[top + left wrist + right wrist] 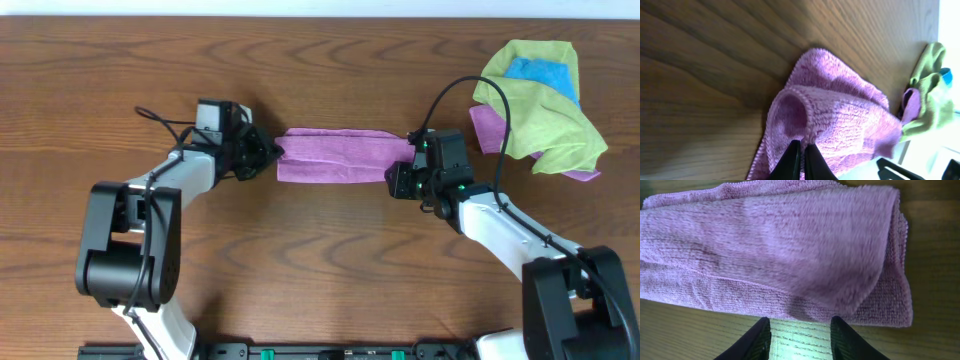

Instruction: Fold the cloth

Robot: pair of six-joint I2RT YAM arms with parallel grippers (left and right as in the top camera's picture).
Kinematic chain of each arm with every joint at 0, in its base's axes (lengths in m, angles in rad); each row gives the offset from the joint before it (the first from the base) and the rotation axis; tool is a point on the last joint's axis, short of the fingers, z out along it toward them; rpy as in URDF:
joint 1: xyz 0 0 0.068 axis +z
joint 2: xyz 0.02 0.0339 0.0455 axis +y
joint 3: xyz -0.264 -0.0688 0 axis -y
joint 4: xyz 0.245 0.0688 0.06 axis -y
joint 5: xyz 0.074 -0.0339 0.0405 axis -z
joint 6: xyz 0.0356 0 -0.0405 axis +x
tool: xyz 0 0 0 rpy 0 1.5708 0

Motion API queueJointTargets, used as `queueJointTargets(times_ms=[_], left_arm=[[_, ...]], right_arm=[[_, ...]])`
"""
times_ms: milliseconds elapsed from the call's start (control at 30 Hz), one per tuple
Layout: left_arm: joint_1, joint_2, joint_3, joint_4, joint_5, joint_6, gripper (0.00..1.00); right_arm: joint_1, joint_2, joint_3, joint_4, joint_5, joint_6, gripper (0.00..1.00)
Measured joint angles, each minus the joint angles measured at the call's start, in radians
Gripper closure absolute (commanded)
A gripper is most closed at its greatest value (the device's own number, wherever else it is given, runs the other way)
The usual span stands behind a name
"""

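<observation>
The lilac cloth [340, 155] lies folded into a long strip across the middle of the table. My left gripper [272, 153] is at its left end. In the left wrist view that gripper [803, 151] is shut on a raised fold of the cloth [840, 115], its black fingers pressed together. My right gripper [400, 178] sits at the strip's right end, near its front edge. Seen from the right wrist, the gripper [799, 332] stands open over bare wood. The cloth [775, 245] lies just past its fingertips, with nothing between them.
A heap of cloths lies at the back right: a lime-green one [550, 115] on top, a bright blue one [545, 73] tucked into it, and a purple piece [487, 128] showing underneath. The right arm's black cable arches over toward the heap.
</observation>
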Motion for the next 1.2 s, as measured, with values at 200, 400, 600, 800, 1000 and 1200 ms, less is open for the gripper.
queueJointTargets(times_ms=[200,400,600,800,1000,1200], left_arm=[[0.027,0.000,0.000,-0.001,0.032,0.007,0.90],[0.029,0.000,0.002,-0.003,0.050,0.024,0.62],[0.055,0.000,0.005,-0.004,0.093,0.030,0.53],[0.101,-0.023,0.005,-0.008,0.126,0.029,0.63],[0.115,-0.145,0.006,-0.006,0.118,0.019,0.94],[0.058,-0.191,0.011,-0.006,0.042,-0.005,0.94]], right_arm=[[0.000,0.000,0.000,0.000,0.000,0.000,0.61],[0.000,0.000,0.000,0.000,0.000,0.000,0.63],[0.000,-0.034,0.000,-0.013,0.000,0.013,0.47],[0.000,-0.148,0.000,-0.057,-0.001,0.024,0.34],[0.000,-0.243,0.000,-0.125,-0.002,0.041,0.30],[-0.010,-0.265,0.000,-0.154,-0.005,0.137,0.24]])
